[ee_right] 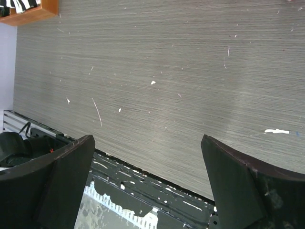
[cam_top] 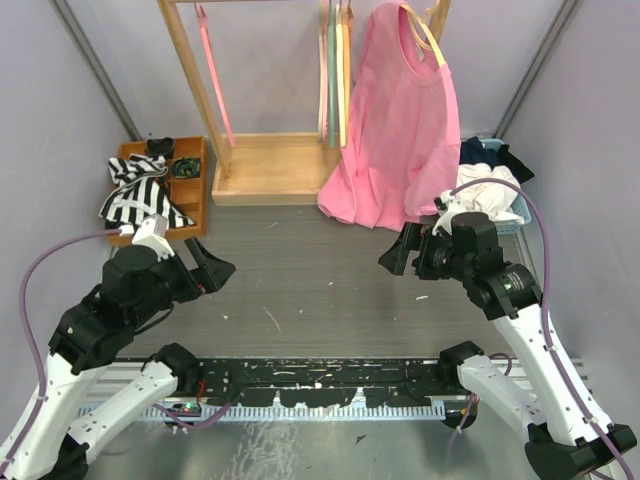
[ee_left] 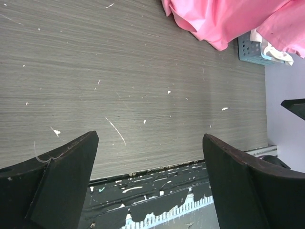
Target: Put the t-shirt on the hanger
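The white t-shirt (cam_top: 490,195) lies crumpled in a basket (cam_top: 520,215) at the right edge of the table; a bit of it (ee_left: 272,49) shows in the left wrist view. The orange hanger (cam_top: 345,80) hangs edge-on among several hangers on the wooden rack (cam_top: 265,170) at the back. My left gripper (cam_top: 205,270) hovers high at the near left, open and empty (ee_left: 150,138). My right gripper (cam_top: 402,252) hovers at the near right, just in front of the basket, also open and empty (ee_right: 147,138). Only bare table shows between both pairs of jaws.
A pink t-shirt (cam_top: 400,120) hangs on a pale hanger on the rack, its hem on the table (ee_left: 224,19). A wooden tray (cam_top: 190,195) with a striped cloth (cam_top: 140,190) stands at the back left. Dark cloth (cam_top: 490,155) lies in the back of the basket.
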You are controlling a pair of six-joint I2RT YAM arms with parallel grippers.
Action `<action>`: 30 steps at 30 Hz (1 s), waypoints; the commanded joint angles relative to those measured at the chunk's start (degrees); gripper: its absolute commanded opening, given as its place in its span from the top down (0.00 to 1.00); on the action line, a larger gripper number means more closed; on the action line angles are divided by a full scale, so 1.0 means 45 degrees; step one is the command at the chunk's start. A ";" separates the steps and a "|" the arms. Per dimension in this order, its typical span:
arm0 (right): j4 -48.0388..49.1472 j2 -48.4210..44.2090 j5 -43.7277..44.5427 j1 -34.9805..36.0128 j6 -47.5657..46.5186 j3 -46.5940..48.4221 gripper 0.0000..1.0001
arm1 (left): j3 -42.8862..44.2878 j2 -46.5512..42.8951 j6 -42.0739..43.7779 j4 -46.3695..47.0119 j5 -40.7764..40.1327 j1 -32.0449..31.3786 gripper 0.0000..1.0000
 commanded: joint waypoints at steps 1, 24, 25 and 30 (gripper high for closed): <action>0.0861 0.0007 0.0316 0.0032 0.0287 0.0309 0.00 | 0.0569 0.0587 0.0723 0.0778 0.0153 0.0059 0.02; -0.0304 0.4096 0.2940 -0.2854 -0.0082 0.4598 0.02 | -0.0159 0.3075 0.2738 0.2982 0.2048 0.0079 0.02; -0.0192 0.4179 0.2805 -0.3437 -0.0025 0.4580 0.03 | -0.0321 0.3278 0.2662 0.3176 0.2364 0.0069 0.02; 0.0449 0.5047 0.3278 -0.5150 0.0545 0.4867 0.08 | -0.0884 0.3909 0.2731 0.3754 0.2686 0.0079 0.02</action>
